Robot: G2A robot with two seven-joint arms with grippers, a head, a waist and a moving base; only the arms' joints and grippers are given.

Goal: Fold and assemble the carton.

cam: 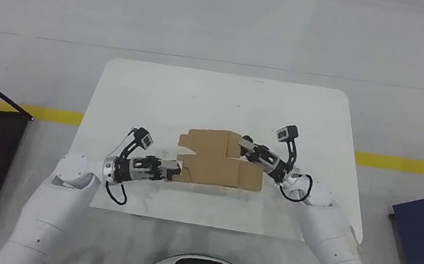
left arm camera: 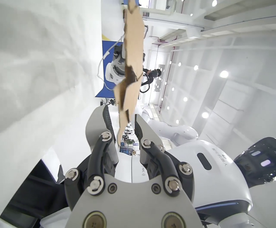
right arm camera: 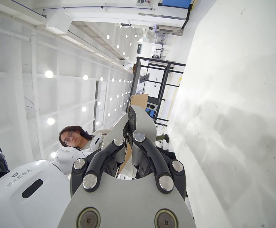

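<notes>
Top view: flat brown carton [cam: 220, 165] lies near the front middle of the white tabletop [cam: 224, 102]. The left hand [cam: 175, 170] is at its left edge, the right hand [cam: 247, 146] on its right part.
Left wrist view: hand spread, carton [left arm camera: 133, 43] edge between the fingers.
Right wrist view: hand pressed together, pinching the carton [right arm camera: 140, 100].

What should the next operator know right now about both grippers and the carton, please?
The left gripper is open, its fingers on either side of the carton at its left edge, not clamped.
The right gripper is shut on the carton at its right side.
The carton is mostly flat over the middle of the table; I cannot tell if it rests on it.
Done: one side gripped. Left: probably close the left gripper, then fold the flaps and form the box.
</notes>
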